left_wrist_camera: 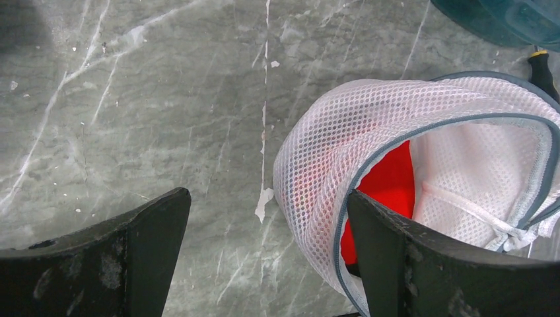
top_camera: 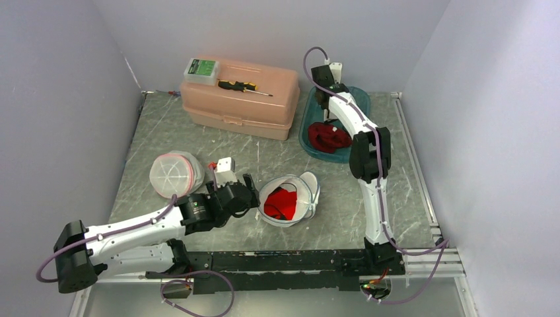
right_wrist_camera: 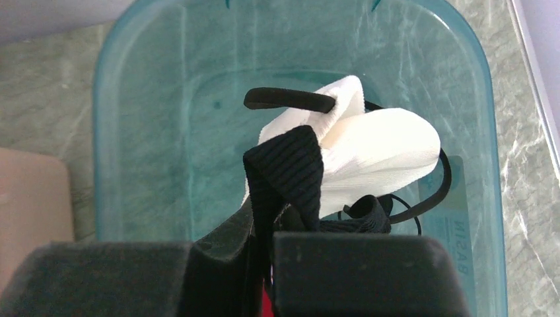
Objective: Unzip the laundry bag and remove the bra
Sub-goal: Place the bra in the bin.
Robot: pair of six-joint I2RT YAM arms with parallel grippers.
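The bra is out of the bag and hangs over the teal basin, pinched by its black band in the right jaws, which are clenched tight on it. Its long axis runs straight out from the jaws towards the basin floor. The white cup points away from them and thin black straps loop off to one side. Whether it touches the basin floor I cannot tell.

A red garment lies bunched in the near end of the basin.

The white mesh laundry bag is near and to the left of the basin, out on the grey marbled tabletop. It lies unzipped, its mouth gaping upward with the flap thrown back on the basin side. Its long axis runs roughly left to right. Something red shows inside it.

The left jaws sit on the bag's far-from-basin side, spread wide and empty. One finger is right at the bag's grey-edged rim, but contact is not clear.

Further left of the basin rests a second round mesh bag, closed.

A salmon-pink toolbox stands directly left of the basin by the back wall. On its lid lie a screwdriver and a small green-labelled box.
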